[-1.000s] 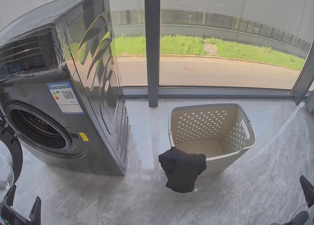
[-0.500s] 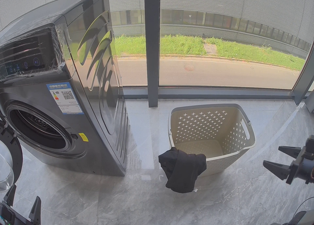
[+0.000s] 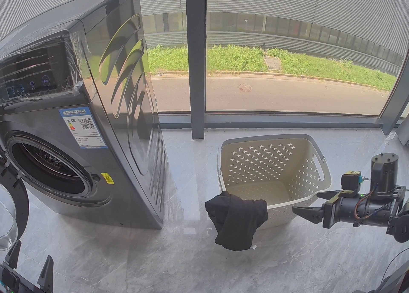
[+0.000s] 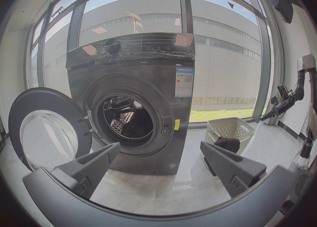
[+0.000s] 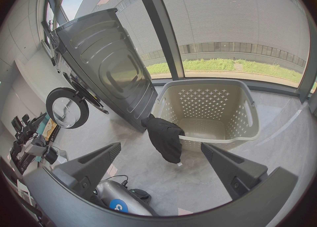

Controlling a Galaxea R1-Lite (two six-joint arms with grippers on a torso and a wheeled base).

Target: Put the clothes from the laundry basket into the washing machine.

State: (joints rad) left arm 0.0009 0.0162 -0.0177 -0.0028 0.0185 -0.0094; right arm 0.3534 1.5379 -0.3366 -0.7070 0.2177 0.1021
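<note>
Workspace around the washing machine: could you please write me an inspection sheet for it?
Surface: pale marble-look floor, glossy.
Job's things: washing machine on the left, its door swung fully open; laundry basket to its right by the window; black garment draped over the basket's near rim, hanging outside; no other clothes seen in the basket.
Clutter: nothing seen.
Grippers: left tool open, low, facing the drum opening; right tool open, beside the basket's right corner, holding nothing.
Cables: thin wires looped on the right arm behind the tool.
Surroundings: window wall; grass and road outside.
</note>
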